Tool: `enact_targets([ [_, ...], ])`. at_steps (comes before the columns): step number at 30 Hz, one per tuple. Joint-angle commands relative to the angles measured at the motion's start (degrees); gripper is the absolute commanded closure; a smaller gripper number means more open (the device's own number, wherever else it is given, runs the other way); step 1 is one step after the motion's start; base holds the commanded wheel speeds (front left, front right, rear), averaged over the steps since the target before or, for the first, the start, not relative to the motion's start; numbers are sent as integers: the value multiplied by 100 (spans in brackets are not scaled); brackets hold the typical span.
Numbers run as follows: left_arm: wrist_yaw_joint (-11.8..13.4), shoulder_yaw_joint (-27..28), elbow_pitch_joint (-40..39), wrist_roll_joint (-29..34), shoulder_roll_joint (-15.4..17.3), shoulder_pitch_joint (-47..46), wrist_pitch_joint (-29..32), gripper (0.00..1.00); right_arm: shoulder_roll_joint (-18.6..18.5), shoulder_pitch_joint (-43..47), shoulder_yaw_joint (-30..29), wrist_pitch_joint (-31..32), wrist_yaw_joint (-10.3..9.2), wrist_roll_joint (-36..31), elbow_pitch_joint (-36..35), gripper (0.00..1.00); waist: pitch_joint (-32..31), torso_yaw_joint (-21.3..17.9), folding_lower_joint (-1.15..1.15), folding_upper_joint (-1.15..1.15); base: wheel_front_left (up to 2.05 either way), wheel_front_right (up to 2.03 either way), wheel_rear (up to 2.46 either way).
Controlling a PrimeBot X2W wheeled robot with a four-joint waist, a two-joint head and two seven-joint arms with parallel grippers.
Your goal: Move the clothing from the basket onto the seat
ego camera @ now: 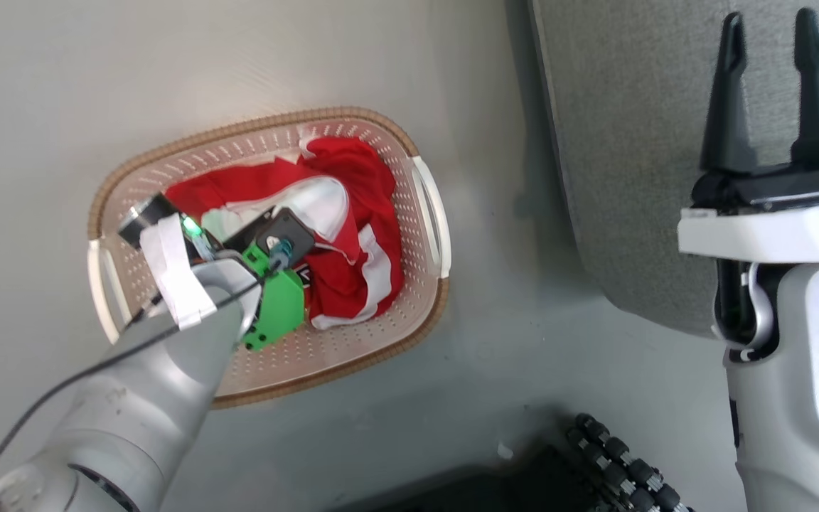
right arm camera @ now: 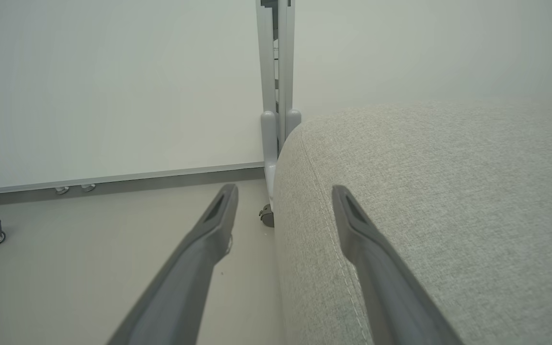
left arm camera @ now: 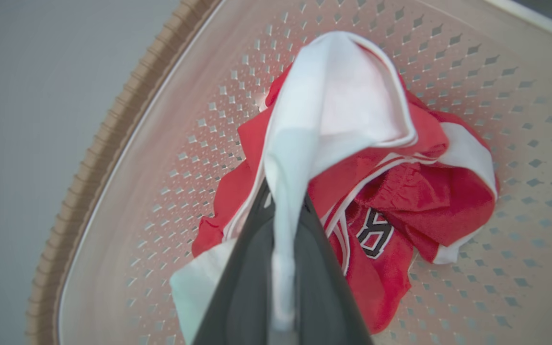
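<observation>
The clothing (left arm camera: pixel 400 201) lies heaped in the basket (ego camera: pixel 253 129) directly under the left end effector (left arm camera: pixel 283 206), whose jaws are closed on one white fold (left arm camera: pixel 343 96). The seat (ego camera: pixel 630 142) stands well off to that end effector's side, by the empty, wide-open right end effector (ego camera: pixel 771 28). The biggest risk, as I judge it, is the tangled garments rising as one trailing bundle, snagging the rim and dragging the light basket along. A lesser risk is the thin pinch slipping, so the fabric drops onto the floor (ego camera: pixel 523 320) short of the seat.
</observation>
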Motion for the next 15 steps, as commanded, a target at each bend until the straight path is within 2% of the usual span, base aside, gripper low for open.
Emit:
enact_targets([
  [1,76,34,-28,-77,-45,174,-89,100,-13,146,33,-19,0,-60,50,0,-588,238,0,0,0,0,0],
  [8,279,349,-394,-508,-179,925,-268,100,-16,684,144,-19,0,-231,253,0,-1672,605,0,0,0,0,0],
  [15,398,864,-1403,-881,-93,1829,-266,100,-14,1288,334,-19,0,-334,435,0,-2671,877,0,0,0,0,0],
])
